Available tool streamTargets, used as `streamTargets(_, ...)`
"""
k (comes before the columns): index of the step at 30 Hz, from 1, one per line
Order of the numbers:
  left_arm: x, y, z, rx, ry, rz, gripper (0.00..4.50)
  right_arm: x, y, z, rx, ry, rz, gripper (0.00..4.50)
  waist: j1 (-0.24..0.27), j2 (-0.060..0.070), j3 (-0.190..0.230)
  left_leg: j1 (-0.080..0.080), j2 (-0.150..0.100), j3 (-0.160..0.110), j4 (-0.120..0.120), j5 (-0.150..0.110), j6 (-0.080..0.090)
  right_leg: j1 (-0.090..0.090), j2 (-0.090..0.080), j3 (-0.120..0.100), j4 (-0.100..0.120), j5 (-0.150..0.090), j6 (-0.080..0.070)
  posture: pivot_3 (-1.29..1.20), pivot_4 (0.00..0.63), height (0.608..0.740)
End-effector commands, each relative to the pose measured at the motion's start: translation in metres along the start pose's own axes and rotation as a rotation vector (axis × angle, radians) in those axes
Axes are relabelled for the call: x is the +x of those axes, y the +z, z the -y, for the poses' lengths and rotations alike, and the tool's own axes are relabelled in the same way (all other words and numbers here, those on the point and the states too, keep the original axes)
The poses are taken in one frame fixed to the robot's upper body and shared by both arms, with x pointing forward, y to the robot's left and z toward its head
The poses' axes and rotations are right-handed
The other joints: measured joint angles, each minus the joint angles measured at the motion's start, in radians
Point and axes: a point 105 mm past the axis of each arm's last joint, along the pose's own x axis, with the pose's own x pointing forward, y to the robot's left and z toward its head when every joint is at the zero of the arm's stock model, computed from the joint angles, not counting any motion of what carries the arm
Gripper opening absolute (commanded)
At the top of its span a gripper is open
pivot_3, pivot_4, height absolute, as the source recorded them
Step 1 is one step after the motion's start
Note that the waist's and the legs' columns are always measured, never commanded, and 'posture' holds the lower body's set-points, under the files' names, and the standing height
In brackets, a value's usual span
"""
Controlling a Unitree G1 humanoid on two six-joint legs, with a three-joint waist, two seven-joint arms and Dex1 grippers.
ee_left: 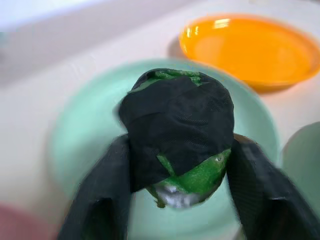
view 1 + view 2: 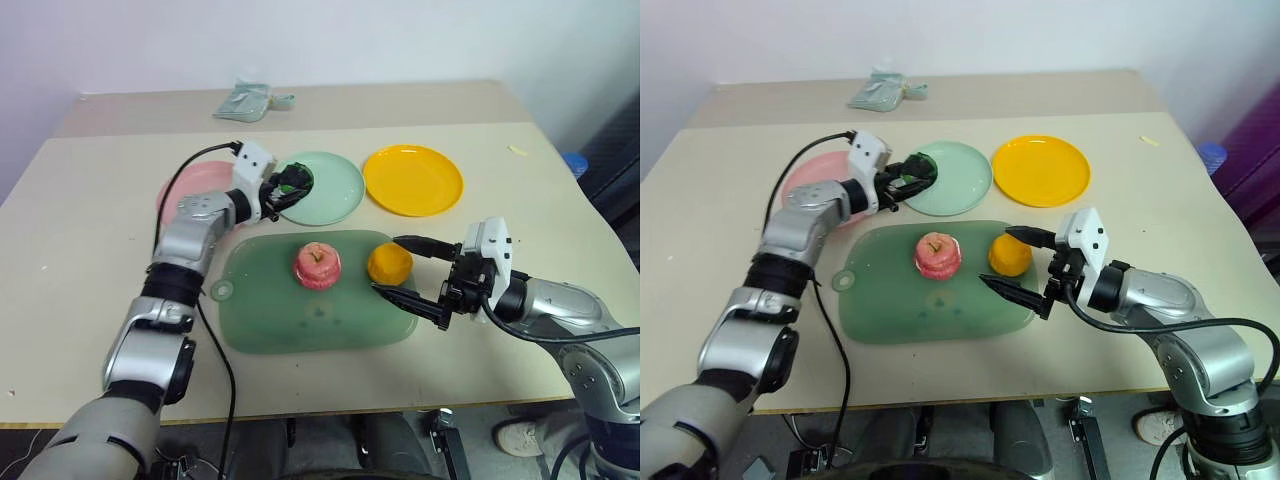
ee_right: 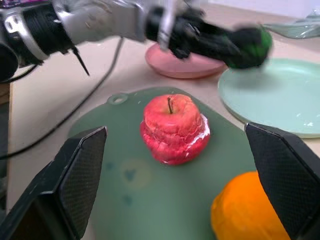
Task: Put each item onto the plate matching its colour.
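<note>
Dark green and black, the lump (image 1: 177, 135) sits pinched between the left tool (image 2: 278, 189) fingers, held over the left part of the mint green plate (image 2: 335, 190). It looks light and somewhat soft, wrinkled, so the side pinch across its middle suits it. It is roundish with no clear long axis. The right tool (image 2: 405, 271) stands spread wide, empty, around the orange-yellow lump (image 2: 389, 263), just right of the pink apple shape (image 2: 317, 265).
</note>
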Motion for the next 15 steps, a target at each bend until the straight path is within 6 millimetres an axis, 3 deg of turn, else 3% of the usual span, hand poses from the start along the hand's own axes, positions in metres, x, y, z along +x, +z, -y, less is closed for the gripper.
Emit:
streamTargets(1, -0.004, 0.028, -0.013, 0.004, 0.029, 0.106, 4.45, -0.003, 0.010, -0.004, -0.042, -0.017, 0.034, 4.50, -0.001, 0.000, 0.000, 0.000, 0.000, 0.000, 0.000, 0.000, 0.000, -0.001, 0.000, 0.000, 0.000, 0.000, 0.000, 0.00, 0.150, 0.740)
streamTargets(4, -0.021, 0.049, -0.011, -0.026, -0.037, 0.231, 4.45, -0.005, 0.008, -0.007, -0.037, -0.033, 0.028, 4.50, 0.000, 0.000, 0.000, -0.001, 0.001, 0.000, 0.000, 0.000, 0.000, -0.001, 0.000, 0.000, 0.000, 0.000, 0.000, 0.00, 0.150, 0.740)
streamTargets(7, -0.046, 0.060, 0.009, -0.049, -0.201, 0.310, 4.45, -0.007, 0.007, -0.008, -0.033, -0.046, 0.024, 4.50, 0.001, 0.000, 0.000, -0.001, 0.002, 0.000, 0.000, 0.000, 0.000, -0.001, 0.000, 0.001, 0.001, 0.000, 0.000, 0.00, 0.150, 0.740)
streamTargets(11, -0.076, 0.048, 0.050, -0.021, -0.432, 0.241, 4.45, -0.006, 0.008, -0.006, -0.030, -0.048, 0.020, 4.50, 0.002, 0.000, 0.000, 0.000, 0.004, 0.000, 0.000, 0.000, 0.000, 0.000, 0.000, 0.001, 0.001, 0.000, 0.000, 0.00, 0.150, 0.740)
streamTargets(15, -0.082, 0.025, 0.075, 0.053, -0.527, 0.107, 4.45, 0.000, 0.011, -0.003, -0.033, -0.032, 0.025, 4.50, 0.007, 0.000, 0.000, 0.000, 0.004, -0.001, 0.002, 0.000, -0.001, 0.001, 0.000, 0.000, 0.001, 0.000, 0.000, 0.00, 0.150, 0.740)
